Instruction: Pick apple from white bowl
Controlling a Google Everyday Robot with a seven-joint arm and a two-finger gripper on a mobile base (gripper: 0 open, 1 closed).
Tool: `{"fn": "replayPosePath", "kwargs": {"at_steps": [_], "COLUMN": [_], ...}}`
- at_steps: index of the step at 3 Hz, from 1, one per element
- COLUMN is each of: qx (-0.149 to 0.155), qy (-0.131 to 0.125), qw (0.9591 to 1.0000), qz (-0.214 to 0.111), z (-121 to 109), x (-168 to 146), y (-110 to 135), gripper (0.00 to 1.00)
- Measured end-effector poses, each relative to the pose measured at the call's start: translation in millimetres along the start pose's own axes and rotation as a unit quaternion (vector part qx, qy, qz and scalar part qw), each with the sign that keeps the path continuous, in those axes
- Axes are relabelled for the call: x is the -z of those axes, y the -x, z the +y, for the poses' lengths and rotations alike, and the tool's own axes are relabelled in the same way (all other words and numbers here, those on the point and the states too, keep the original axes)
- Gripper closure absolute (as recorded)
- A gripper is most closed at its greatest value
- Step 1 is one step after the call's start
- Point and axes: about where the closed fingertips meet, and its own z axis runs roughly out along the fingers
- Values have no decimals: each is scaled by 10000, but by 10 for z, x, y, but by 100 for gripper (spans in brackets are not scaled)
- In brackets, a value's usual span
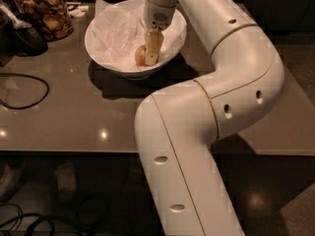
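Note:
The white bowl (101,50) stands at the back of the table and is lined with crumpled white paper (115,31). The small yellowish-red apple (140,57) lies in the bottom of the bowl. My gripper (150,59) reaches straight down into the bowl and is right at the apple, covering its right side. The apple still rests on the paper. The big white arm runs from the bottom of the view up over the bowl's right rim.
A glass jar of brown snacks (47,14) stands at the back left. A dark object (24,36) sits beside it. A black cable (24,90) loops on the table's left part. The table's front edge (74,151) runs across the lower view.

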Motion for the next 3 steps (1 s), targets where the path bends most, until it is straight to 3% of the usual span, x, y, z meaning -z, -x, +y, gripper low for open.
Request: {"fn": "replayPosePath", "kwargs": {"at_steps": [2, 3], "qx": [-34, -12], "qy": [146, 187], "qw": [9999, 9998], "qz": [-26, -25], "z": [-4, 3], "x": [-152, -181], "y": [-73, -130], "gripper": [27, 45]}}
